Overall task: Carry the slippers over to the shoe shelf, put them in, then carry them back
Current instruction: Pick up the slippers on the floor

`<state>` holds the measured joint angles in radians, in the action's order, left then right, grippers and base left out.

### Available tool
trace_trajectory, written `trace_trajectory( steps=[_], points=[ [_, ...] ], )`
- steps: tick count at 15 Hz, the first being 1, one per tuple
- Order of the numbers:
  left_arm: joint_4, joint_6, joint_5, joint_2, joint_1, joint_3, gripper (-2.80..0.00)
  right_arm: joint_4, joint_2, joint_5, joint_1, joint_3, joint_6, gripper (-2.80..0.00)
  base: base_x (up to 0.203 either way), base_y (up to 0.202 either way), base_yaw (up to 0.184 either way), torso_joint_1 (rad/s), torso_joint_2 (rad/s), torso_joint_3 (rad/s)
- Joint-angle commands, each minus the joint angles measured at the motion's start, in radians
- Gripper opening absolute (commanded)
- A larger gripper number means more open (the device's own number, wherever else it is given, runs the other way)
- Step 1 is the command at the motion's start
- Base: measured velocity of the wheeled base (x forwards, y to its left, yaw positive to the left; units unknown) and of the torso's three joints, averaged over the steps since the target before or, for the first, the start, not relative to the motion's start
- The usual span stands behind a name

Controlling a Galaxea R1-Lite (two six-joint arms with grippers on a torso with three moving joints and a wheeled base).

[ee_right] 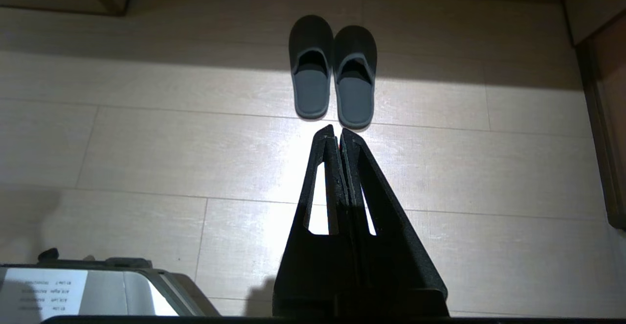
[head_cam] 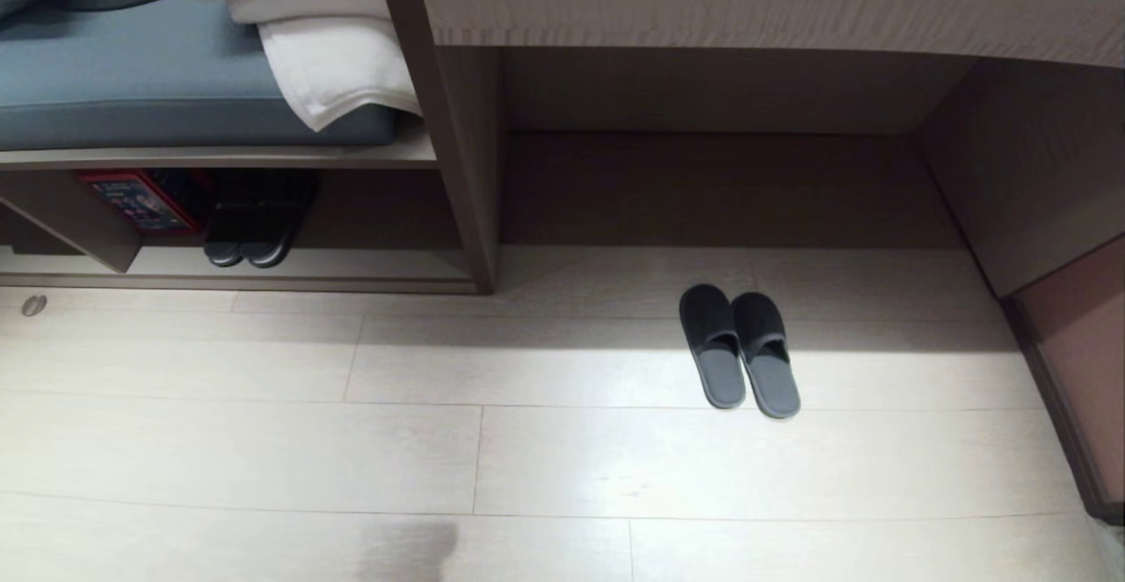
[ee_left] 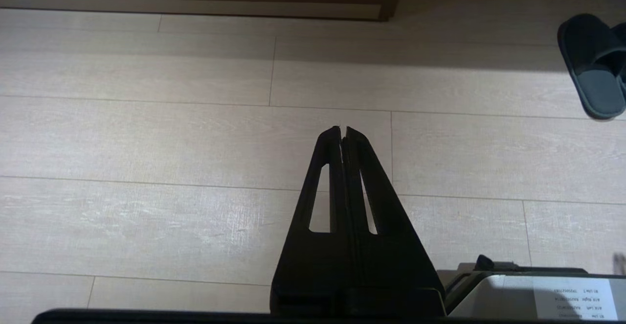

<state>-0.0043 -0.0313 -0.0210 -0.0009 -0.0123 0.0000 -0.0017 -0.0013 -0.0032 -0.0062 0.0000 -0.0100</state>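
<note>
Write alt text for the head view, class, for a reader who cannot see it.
A pair of dark slippers sits side by side on a pale wood floor, toes towards a desk recess. To the left, a low shoe shelf holds another dark pair, below a blue cushion with folded white towels. No robot arm shows.
</note>
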Motion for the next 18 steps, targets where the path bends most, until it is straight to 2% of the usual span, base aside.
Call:
trace_trajectory(
  steps=[1, 18],
  points=[
    [0.000, -0.001, 0.000, 0.001, 0.000, 0.000, -2.80, 0.000, -0.039, 0.000, 0.000, 0.040, -0.001, -2.80, 0.000, 0.000, 0.000, 0.002, 0.00, -0.203],
    [0.001, -0.002, 0.000, 0.001, 0.000, 0.000, -2.80, 0.000, -0.039, 0.000, 0.000, 0.040, -0.001, -2.80, 0.000, 0.000, 0.000, 0.003, 0.00, -0.197]
  ],
)
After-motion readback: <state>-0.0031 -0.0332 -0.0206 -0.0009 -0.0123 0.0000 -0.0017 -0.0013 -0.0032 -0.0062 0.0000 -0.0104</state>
